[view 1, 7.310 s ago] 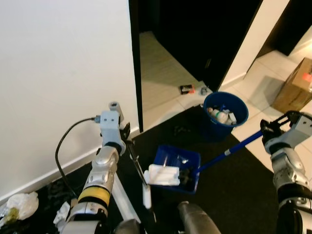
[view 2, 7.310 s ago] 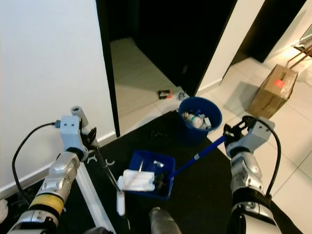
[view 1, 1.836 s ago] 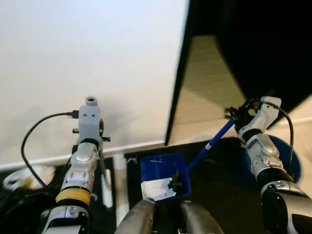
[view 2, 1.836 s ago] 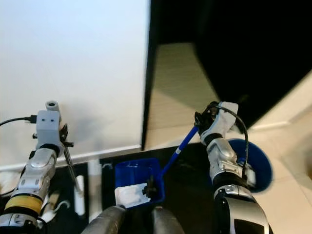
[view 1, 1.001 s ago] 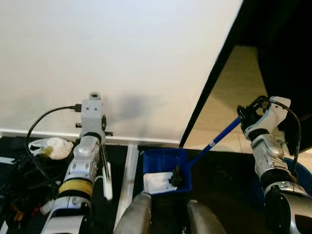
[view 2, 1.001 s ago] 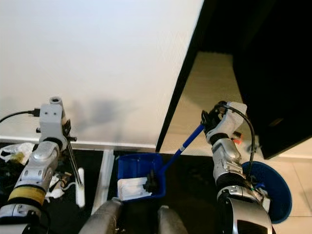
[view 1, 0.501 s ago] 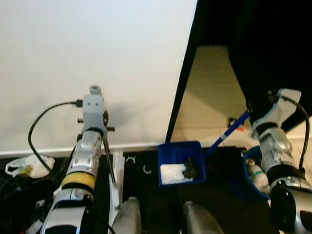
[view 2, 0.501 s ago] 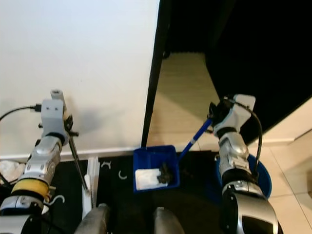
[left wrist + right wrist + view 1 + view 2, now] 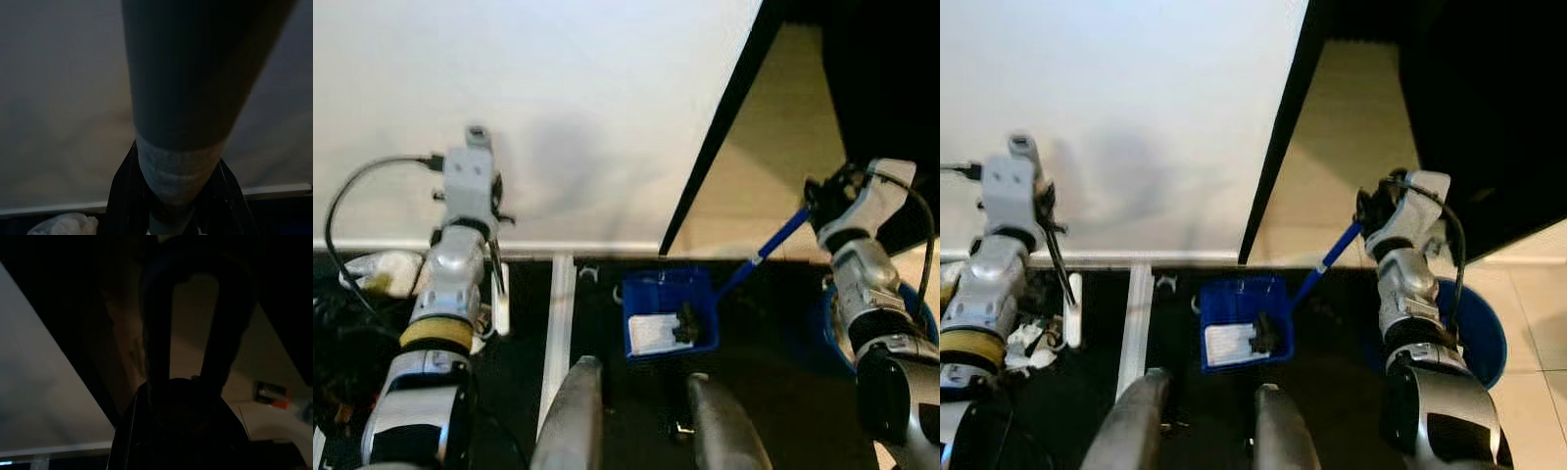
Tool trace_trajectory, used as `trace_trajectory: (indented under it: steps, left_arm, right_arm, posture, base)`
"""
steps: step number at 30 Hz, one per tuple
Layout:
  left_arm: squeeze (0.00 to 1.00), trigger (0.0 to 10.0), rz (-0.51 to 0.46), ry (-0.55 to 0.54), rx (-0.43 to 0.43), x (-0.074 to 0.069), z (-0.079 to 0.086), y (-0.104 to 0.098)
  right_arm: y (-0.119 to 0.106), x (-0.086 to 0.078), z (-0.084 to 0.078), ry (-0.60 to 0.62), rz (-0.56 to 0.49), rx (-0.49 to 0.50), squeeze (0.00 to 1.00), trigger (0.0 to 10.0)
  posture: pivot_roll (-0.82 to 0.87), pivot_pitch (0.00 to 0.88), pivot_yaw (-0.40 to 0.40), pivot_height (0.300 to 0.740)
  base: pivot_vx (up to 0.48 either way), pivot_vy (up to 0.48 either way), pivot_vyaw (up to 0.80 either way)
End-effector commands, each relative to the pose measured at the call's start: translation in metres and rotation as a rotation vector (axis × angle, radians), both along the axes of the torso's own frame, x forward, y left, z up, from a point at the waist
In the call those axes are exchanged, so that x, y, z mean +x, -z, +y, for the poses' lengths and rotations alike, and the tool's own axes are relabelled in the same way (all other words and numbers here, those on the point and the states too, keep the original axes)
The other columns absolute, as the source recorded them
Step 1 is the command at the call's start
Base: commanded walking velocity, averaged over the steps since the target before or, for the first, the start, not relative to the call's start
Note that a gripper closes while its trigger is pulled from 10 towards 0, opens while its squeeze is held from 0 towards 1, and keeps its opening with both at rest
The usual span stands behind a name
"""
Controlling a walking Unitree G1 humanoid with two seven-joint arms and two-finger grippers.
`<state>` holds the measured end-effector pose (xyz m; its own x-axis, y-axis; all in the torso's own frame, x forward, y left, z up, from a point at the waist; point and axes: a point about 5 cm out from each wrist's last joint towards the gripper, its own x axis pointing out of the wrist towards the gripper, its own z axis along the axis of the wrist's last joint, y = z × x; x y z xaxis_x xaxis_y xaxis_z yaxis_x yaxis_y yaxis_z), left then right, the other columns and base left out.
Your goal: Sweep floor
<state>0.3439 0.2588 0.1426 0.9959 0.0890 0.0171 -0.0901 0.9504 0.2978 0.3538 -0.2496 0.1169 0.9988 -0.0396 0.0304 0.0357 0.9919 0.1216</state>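
Left eye view: right hand [image 9: 824,196] clamped on the top of a blue handle [image 9: 771,245] slanting down to a blue dustpan [image 9: 668,313] on the dark floor [image 9: 773,392], white paper [image 9: 650,334] and a small dark scrap lying in the pan; left hand [image 9: 489,211] raised by the white wall [image 9: 558,108], pinched on a thin dark rod that runs down to a white brush [image 9: 501,305] near the skirting; crumpled litter [image 9: 382,274] just beside the left arm. Right eye view: same scene, with a blue bin [image 9: 1479,333] on the floor just behind the right forearm, well apart from the pan, and a dark door edge [image 9: 1278,147] rising above the pan. Left wrist view: dim, a broad dark shaft tapering to a grey collar [image 9: 176,171] held between black fingers [image 9: 122,196], wall and skirting beyond. Right wrist view: very dark, two black fingers [image 9: 156,333] closed round the handle's end loop, pale floor past them. Likely risks: paper sliding out if the long handle tips the pan on the way to the bin; pan or handle catching the door edge; litter by the wall left unswept.
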Motion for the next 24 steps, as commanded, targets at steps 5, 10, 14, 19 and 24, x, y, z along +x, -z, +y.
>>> trace_trajectory:
  steps: [5,10,14,19,24]
  left_arm:
    - [0.0,10.0,-0.066,0.028,0.014,0.001,0.005,-0.012]
    - [0.0,10.0,-0.096,0.048,-0.002,0.003,0.003,-0.017]
    - [0.0,10.0,-0.112,0.077,-0.019,0.005,-0.002,-0.019]
    - [0.0,10.0,-0.117,0.095,-0.024,0.007,-0.004,-0.021]
    - [0.0,10.0,-0.117,0.112,-0.023,0.008,-0.007,-0.021]
  right_arm:
    - [-0.013,0.001,-0.013,0.045,-0.062,-0.002,0.0,10.0]
    - [-0.03,0.005,-0.015,0.051,-0.15,-0.001,0.0,10.0]
    - [-0.04,0.007,-0.015,0.06,-0.211,0.005,0.0,10.0]
    - [-0.038,0.007,-0.01,0.05,-0.216,-0.012,0.0,10.0]
    - [-0.034,0.006,-0.007,0.035,-0.198,-0.036,0.0,10.0]
  posture:
    - [0.11,0.355,-0.076,0.74]
    - [0.12,0.37,-0.066,0.74]
    - [0.12,0.374,-0.059,0.74]
    - [0.13,0.39,-0.051,0.74]
    - [0.13,0.412,-0.041,0.74]
  base:
    - [0.0,0.0,0.0]
    - [0.0,0.0,0.0]
    - [0.0,0.0,0.0]
    - [0.0,0.0,0.0]
    - [0.0,0.0,0.0]
